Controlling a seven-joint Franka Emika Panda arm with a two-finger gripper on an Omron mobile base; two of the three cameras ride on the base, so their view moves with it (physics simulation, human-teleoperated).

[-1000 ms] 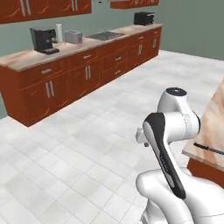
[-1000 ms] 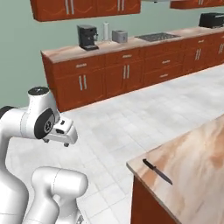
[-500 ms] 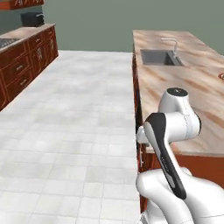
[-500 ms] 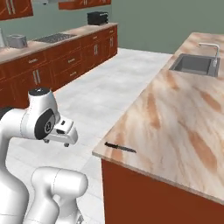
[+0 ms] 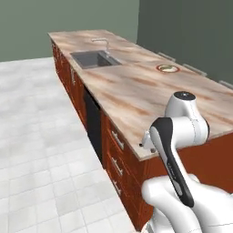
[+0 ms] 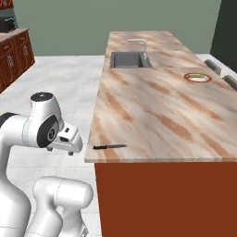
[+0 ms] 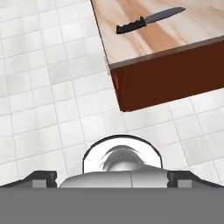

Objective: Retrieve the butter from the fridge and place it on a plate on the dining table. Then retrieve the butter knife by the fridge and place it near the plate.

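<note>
Right base view — puts the butter knife [image 6: 109,146] flat on the desk [image 6: 152,115], at the near end and just beside the front edge, with the end effector [image 6: 70,150] off the desk's corner, apart from the knife and gripping nothing. Stands with jaws spread wide; holds no load.

Could easily send the knife over the edge onto the tiled floor [image 7: 48,87]: lies so near the rim that a sideways brush from one finger on the way down would likely be enough. Could also jam the fingertips on the stone top, since so low and thin an item leaves little to pinch. Risks a slip or a swing if pinched on the blade end rather than the thicker handle.

Looks slim and nearly black in the hand view [image 7: 148,20] — chunkier handle toward the desk's corner, blade tapering to a point away from it, lying roughly parallel to the near edge. Sits well apart from the plate [image 6: 198,77], far along the desk short of the sink [image 6: 129,59]. Shows a pale yellowish streak on that plate, probably the butter, too small to confirm.
</note>
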